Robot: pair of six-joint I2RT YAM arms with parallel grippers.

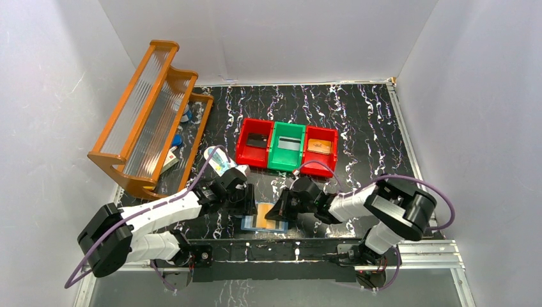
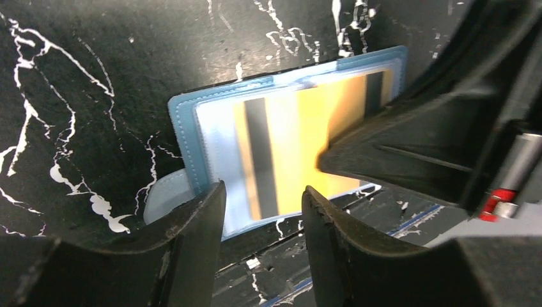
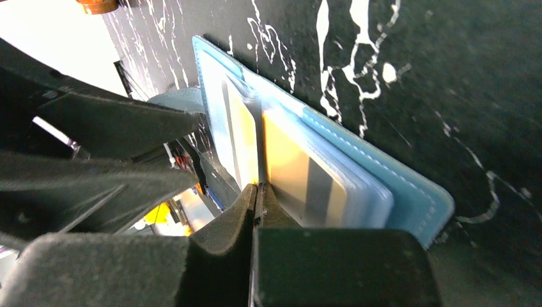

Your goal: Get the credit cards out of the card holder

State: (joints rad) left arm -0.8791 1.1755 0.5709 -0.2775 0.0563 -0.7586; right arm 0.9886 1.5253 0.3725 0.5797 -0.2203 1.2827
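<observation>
The blue card holder (image 1: 250,222) lies open on the black table near the front edge, between my two grippers. A tan-orange card (image 2: 300,141) with a dark stripe shows in its clear pockets. My right gripper (image 3: 257,187) is shut on the thin edge of a tan-orange card at the holder (image 3: 409,192); it also shows in the top view (image 1: 281,208). My left gripper (image 2: 263,188) is open at the holder's near edge (image 2: 185,115), its left finger over the corner by the pale tab (image 2: 163,198). It sits left of the holder in the top view (image 1: 246,199).
Behind the holder stands a row of bins: a red one (image 1: 255,142) with a black card, a green one (image 1: 287,146) with a grey card, a red one (image 1: 319,147) with an orange card. A white-and-blue oval case (image 1: 217,160) and an orange rack (image 1: 150,115) are at left.
</observation>
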